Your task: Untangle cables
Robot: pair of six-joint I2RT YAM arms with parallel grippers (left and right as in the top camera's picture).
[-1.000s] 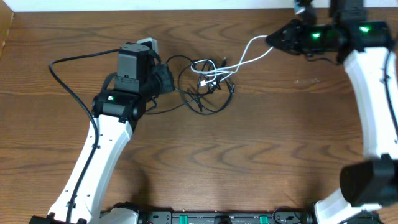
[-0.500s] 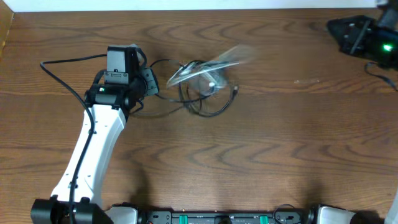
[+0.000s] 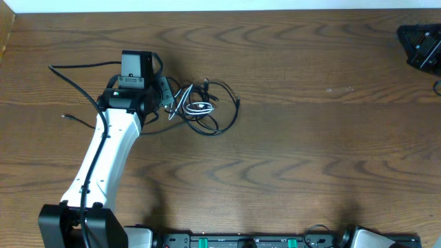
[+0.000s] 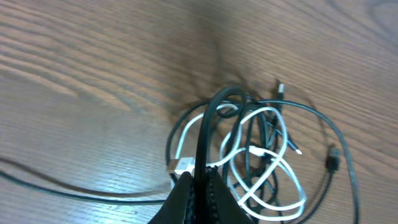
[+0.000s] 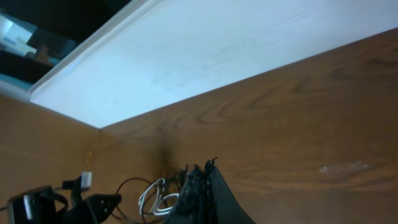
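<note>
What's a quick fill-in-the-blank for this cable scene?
1. The cable pinched in the left gripper is ____.
2. The tangle contains just one ____ cord among darker ones.
3. The right gripper, far from the tangle, holds ____.

Missing words: black; white; nothing.

The cables (image 3: 201, 108), black loops with one white cord coiled among them, lie in a tight tangle on the brown wooden surface (image 3: 289, 158). The left claw (image 3: 169, 100) sits just left of the tangle, its tips touching the nearest loops, its white arm running down and left from there. The right claw (image 3: 406, 36) is well apart to the tangle's right, partly cut off.
</note>
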